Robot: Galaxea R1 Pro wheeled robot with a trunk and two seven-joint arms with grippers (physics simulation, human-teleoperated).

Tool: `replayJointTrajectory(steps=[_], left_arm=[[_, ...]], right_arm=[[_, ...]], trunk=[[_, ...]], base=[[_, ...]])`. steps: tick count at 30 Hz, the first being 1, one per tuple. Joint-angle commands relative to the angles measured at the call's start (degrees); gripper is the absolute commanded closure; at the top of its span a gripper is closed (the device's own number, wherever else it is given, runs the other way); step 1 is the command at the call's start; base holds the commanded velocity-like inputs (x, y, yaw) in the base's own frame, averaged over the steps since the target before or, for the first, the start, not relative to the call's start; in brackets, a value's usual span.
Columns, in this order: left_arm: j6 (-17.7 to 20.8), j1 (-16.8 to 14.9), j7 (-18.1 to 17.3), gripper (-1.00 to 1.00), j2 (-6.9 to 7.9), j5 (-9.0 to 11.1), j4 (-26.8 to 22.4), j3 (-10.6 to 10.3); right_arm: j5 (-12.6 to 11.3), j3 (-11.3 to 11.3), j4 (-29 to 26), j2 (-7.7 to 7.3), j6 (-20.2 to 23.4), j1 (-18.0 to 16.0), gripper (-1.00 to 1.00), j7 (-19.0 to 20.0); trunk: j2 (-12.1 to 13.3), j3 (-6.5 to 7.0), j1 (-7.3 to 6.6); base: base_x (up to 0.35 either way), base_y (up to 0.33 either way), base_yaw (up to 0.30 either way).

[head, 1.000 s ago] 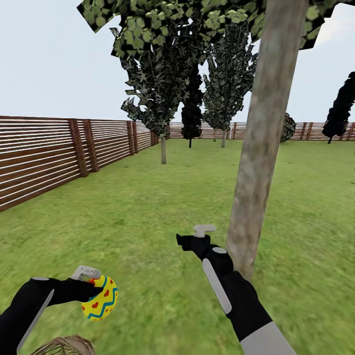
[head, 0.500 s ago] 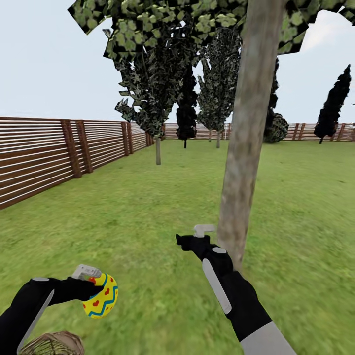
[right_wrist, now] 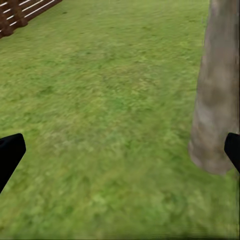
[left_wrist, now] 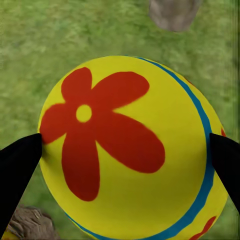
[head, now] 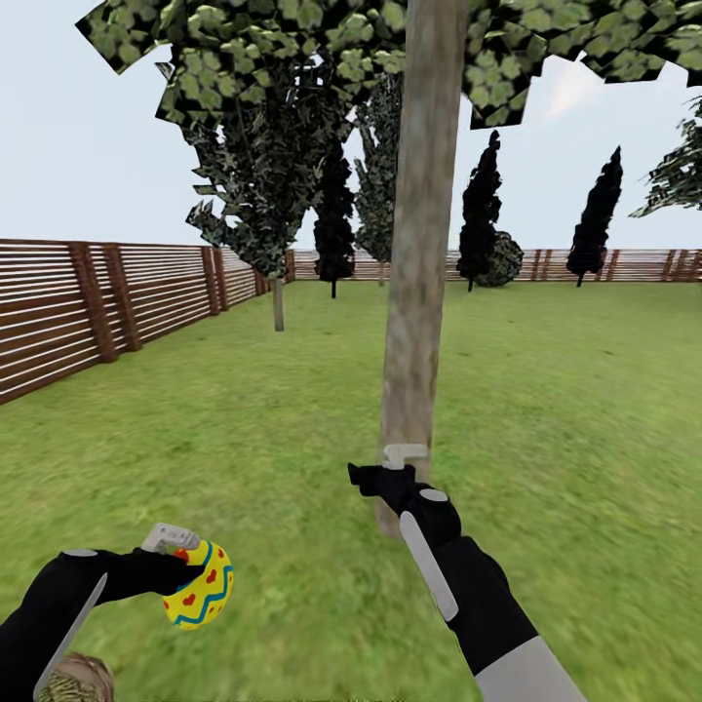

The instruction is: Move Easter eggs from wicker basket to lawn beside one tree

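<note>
One Easter egg (head: 200, 588), yellow with red hearts and a blue wavy band, hangs above the lawn (head: 244, 429) with my left gripper (head: 183, 570) shut on it. In the left wrist view the egg (left_wrist: 125, 150) shows a red flower, with a black finger (left_wrist: 17, 165) pressed on each side. A sliver of the wicker basket (head: 76, 680) lies under my left arm. The tree (head: 417, 292) with its thick grey-brown trunk rises just beyond my right gripper (head: 359, 477). That gripper (right_wrist: 120, 152) is open and holds nothing, and the trunk base (right_wrist: 217, 105) stands close beside it.
A brown slat fence (head: 97, 302) borders the lawn on the left and at the back. Thin-trunked trees (head: 278, 224) and dark cypress-like trees (head: 597, 219) stand farther off. Open grass spreads on both sides of the trunk.
The whole view has swung right, so trunk, fence and basket sit further left in the picture. Both arms keep their pose, and the left gripper still holds the egg.
</note>
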Motion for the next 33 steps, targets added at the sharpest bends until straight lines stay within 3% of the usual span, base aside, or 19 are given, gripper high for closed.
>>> replayJointTrajectory(steps=[1,21,29,33], left_arm=[[0.32,-0.04,0.02,1.0,0.02,-0.1,-0.06,-0.01],[0.08,-0.04,3.78,1.0,-0.25,-0.18,0.24,-0.1],[-2.64,-0.04,4.26,1.0,-0.32,-0.18,0.24,-0.12],[-2.63,-0.04,6.75,1.0,-0.4,-0.1,0.06,-0.33]], right_arm=[[-0.58,0.1,-0.06,-0.03,0.16,-0.05,-1.0,-0.54],[-0.54,-0.02,-0.15,-0.01,-2.65,-0.05,-1.0,-0.62],[-0.62,-0.01,-0.15,-0.04,-2.62,-0.05,-1.0,-0.57],[-0.53,-0.77,-0.36,-0.21,-2.26,-0.02,-1.0,-0.6]], trunk=[[-0.04,-0.04,-0.02],[-0.04,0.0,-0.02],[-0.04,0.42,-0.02],[-0.04,0.68,-0.02]], base=[[-0.127,-0.25,-0.071],[-0.051,-0.271,-0.007],[0.083,-0.299,-0.192],[0.131,-0.3,-0.224]])
